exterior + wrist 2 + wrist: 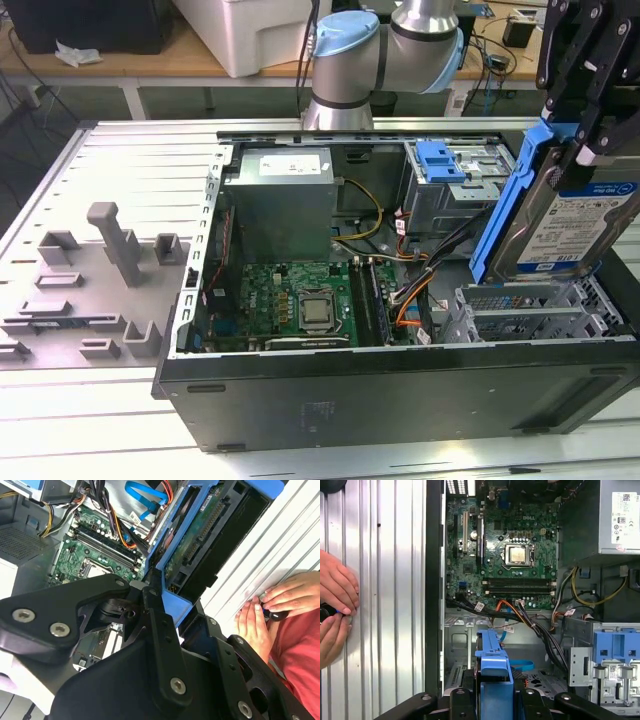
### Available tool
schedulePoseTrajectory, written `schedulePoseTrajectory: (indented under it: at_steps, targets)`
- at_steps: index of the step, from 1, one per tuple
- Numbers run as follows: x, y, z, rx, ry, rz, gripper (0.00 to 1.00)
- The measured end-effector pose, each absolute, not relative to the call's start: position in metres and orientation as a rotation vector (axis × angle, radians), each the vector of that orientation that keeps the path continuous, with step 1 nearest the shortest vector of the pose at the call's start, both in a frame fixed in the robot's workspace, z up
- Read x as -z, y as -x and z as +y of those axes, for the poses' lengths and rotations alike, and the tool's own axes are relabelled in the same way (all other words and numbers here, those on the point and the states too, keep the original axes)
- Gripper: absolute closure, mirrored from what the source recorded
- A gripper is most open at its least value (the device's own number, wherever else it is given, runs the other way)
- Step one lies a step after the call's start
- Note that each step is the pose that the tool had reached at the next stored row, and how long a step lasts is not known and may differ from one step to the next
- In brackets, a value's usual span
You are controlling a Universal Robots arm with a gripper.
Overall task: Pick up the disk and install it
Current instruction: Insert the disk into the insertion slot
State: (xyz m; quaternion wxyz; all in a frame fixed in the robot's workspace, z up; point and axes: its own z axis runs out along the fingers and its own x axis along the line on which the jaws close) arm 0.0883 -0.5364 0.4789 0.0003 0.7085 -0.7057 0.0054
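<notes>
Slatted table (130,165) with computer case (400,400), grey tray (100,312)

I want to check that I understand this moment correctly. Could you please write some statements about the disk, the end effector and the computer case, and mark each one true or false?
1. The computer case is open, showing the motherboard and the grey power-supply box. True.
2. The end effector is empty. False: it is shut on the disk, held over the case at the exterior view's right.
3. The disk lies flat on the motherboard. False: it is tilted on edge in the end effector's grip, well away from the motherboard.
4. A person's hands are over the ribbed table, outside the case. True.
</notes>
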Motion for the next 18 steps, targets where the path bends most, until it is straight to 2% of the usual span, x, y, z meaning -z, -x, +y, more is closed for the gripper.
schedulePoseTrajectory:
  at_steps: [18]
  targets:
    - [-0.4714,-0.0883,-0.5395,-0.01,-2.229,-2.22,0.64]
